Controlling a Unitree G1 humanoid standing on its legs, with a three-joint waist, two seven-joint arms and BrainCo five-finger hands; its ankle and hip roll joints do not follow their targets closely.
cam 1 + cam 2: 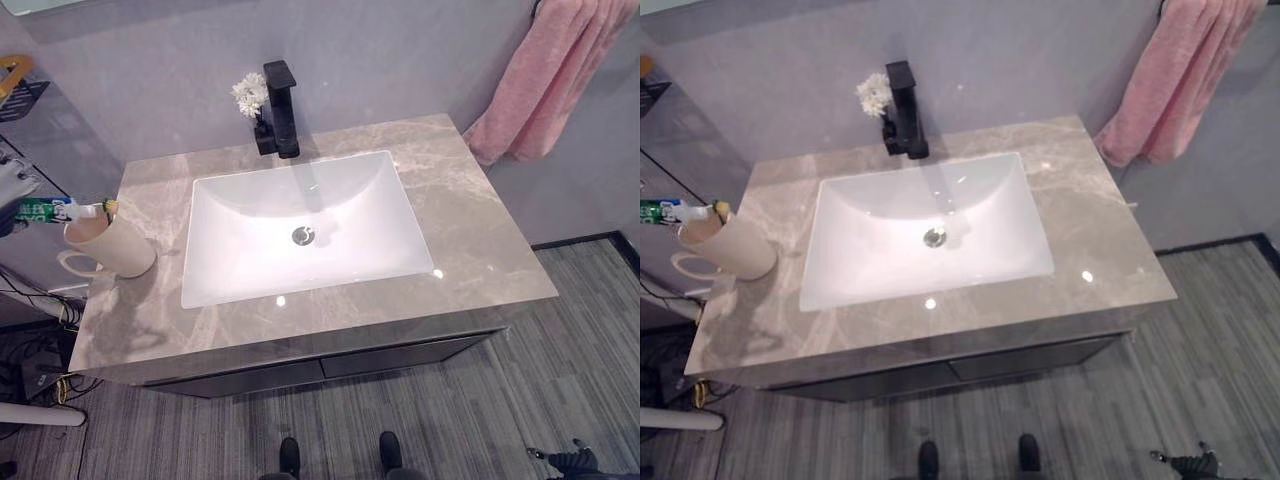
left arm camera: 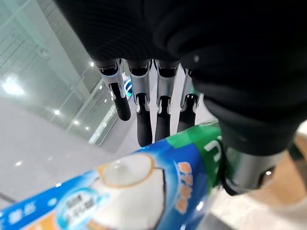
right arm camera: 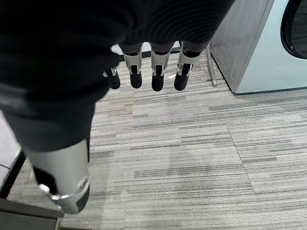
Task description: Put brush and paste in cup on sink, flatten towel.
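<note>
Paste (image 2: 129, 191) held over cup (image 1: 108, 248).
Tube is pinched between left hand (image 2: 158, 112) fingers and thumb, long axis near-horizontal, nozzle at cup rim; right hand (image 3: 152, 72) hangs relaxed, empty.

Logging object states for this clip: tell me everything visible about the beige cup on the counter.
The beige handled cup, matte like ceramic or plastic, stands on the grey marble-look counter at its left end, beside the white basin, upright. Its loop handle faces the counter's left edge. A yellowish brush tip shows at its rim. The green-and-blue toothpaste tube, held in the left hand, lies level with its white cap at the rim, not yet inside.
</note>
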